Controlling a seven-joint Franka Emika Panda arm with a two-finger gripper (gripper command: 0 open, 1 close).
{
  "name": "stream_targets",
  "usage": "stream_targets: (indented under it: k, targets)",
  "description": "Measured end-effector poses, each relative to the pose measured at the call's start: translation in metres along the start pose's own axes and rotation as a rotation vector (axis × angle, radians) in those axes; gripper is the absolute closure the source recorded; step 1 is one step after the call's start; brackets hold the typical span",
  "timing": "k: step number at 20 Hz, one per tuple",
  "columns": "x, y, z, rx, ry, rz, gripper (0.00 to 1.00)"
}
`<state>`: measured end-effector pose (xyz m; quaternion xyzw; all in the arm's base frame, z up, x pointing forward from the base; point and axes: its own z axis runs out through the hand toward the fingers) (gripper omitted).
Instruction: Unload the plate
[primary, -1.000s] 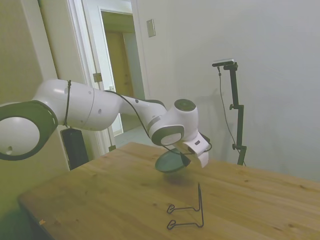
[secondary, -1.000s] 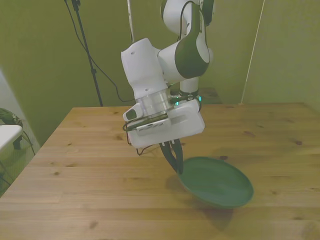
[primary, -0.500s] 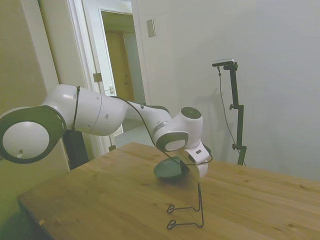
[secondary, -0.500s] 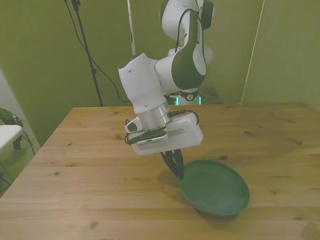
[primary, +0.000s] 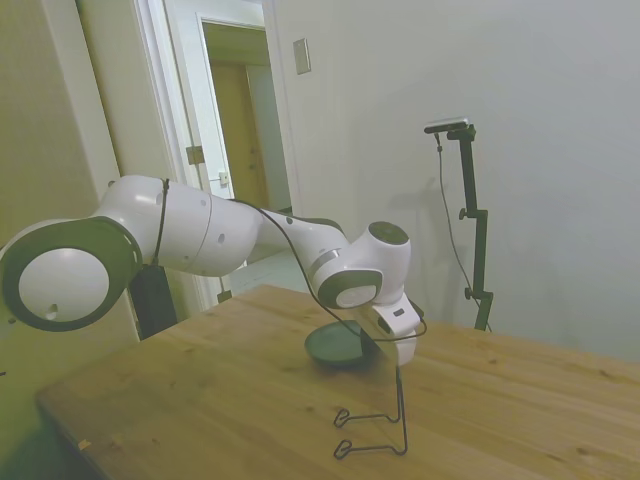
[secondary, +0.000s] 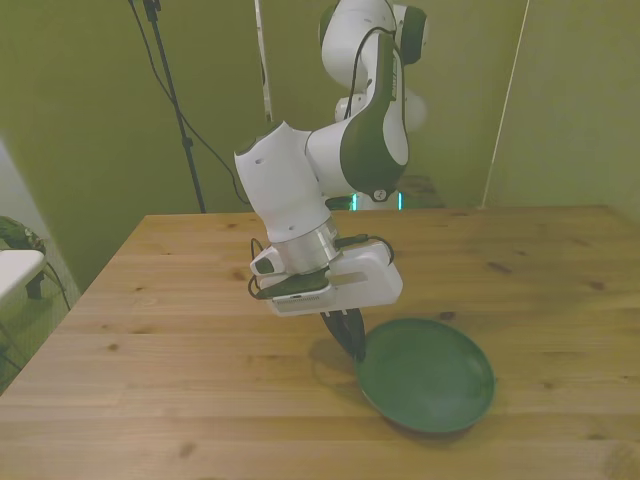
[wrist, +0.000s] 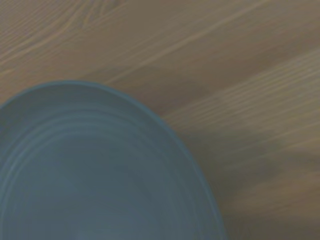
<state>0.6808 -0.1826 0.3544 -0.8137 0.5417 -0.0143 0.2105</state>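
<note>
The gripper pinches the rim of the plate. The plate sits low over the table, near the wire stand.

- Side view: dim and soft light is washing the room; an open doorway is glowing brighter behind.
- Front view: a yellow-green cast is tinting everything; a shadow is falling under the plate.
- Wrist view: blurring throughout, wood grain smearing.

table: wooden, visible grain and knots
wire stand: thin, black, upright on table near its front edge
door: open, behind table
</note>
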Motion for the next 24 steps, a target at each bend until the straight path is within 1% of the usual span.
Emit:
stream_targets:
  k: [9, 12, 14, 17, 20, 24]
  targets:
    - [-0.002, -0.002, -0.001, -0.008, -0.007, -0.001, 0.0]
    - [-0.004, -0.004, -0.007, -0.016, -0.007, -0.003, 0.0]
    - [-0.008, -0.008, -0.018, -0.027, -0.005, -0.007, 0.0]
    - [-0.023, -0.019, -0.052, -0.045, 0.006, -0.026, 0.0]
    - [-0.049, -0.027, -0.101, -0.065, 0.004, -0.055, 0.0]
    - [-0.095, -0.029, -0.172, -0.103, 0.001, -0.107, 0.0]
